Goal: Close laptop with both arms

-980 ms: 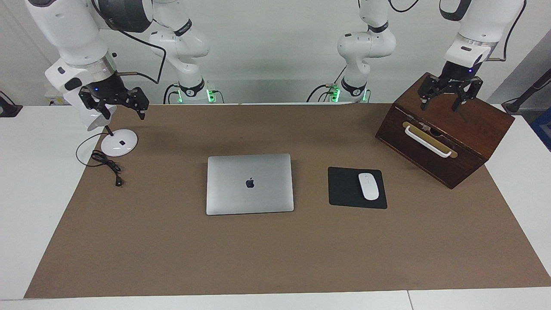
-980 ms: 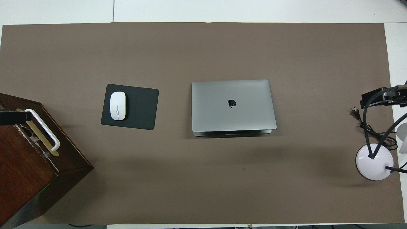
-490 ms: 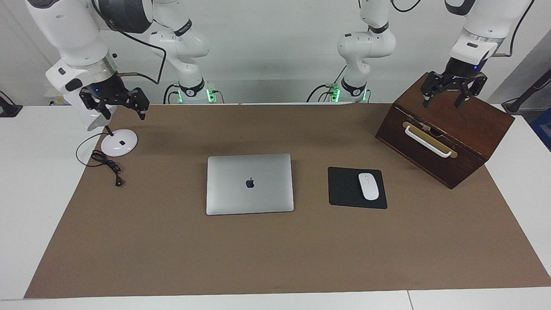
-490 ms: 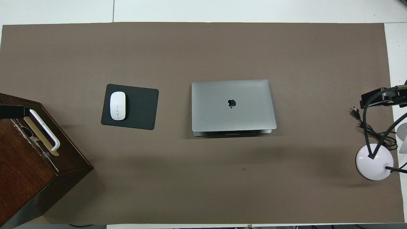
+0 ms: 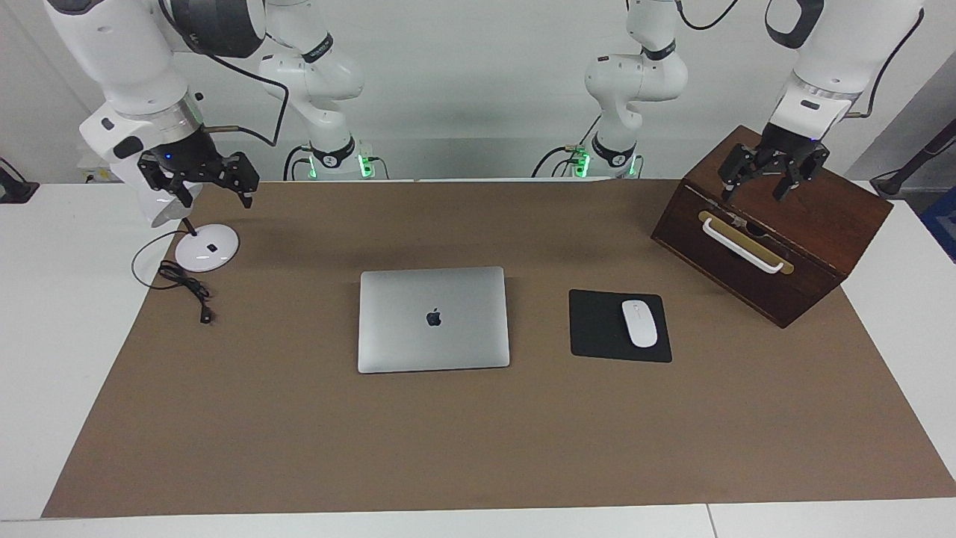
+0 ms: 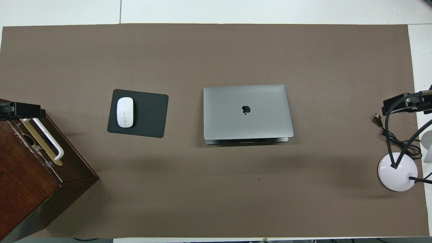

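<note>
The silver-grey laptop lies in the middle of the brown mat, its lid with the dark apple logo facing up. The lid sits low over the base, and a thin dark strip of base shows under the lid's edge nearer the robots. My left gripper hangs open over the wooden box, apart from the laptop. My right gripper hangs open above the lamp's base, holding nothing.
A wooden box with a white handle stands at the left arm's end. Beside the laptop lies a black mouse pad with a white mouse. A white lamp base with a black cable sits at the right arm's end.
My left gripper has shifted over the box toward its handle edge and shows more in the overhead view. The right arm and the laptop have not moved.
</note>
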Robot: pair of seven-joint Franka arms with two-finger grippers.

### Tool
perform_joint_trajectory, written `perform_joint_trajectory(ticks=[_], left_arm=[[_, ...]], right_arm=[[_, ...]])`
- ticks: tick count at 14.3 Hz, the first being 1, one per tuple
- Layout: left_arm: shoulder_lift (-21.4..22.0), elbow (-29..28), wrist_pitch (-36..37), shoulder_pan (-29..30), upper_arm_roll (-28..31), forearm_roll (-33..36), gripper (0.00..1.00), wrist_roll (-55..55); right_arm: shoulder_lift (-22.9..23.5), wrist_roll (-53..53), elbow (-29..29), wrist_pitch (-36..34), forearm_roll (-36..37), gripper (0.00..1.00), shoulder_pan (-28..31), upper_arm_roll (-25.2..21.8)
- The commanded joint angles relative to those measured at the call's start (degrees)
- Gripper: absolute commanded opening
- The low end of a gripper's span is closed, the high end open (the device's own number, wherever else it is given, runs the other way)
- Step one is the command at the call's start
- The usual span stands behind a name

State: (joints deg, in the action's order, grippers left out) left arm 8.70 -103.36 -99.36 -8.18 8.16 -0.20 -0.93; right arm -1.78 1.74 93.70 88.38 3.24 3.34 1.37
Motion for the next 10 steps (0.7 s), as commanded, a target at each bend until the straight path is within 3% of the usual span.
perform_joint_trajectory(ticks=[1, 10], left_arm=[[-3.3, 4.7, 2.1, -0.2, 0.6, -0.4, 1.00, 1.0], [-5.0, 9.4, 2.3, 0.4, -0.3, -0.7, 1.00, 3.3]], right_arm=[[-1.5, 2.0, 1.8, 1.0, -1.3, 1.00, 0.2, -0.2], [-1.6, 2.2, 2.6, 3.2, -1.3, 1.00, 0.3, -0.3]])
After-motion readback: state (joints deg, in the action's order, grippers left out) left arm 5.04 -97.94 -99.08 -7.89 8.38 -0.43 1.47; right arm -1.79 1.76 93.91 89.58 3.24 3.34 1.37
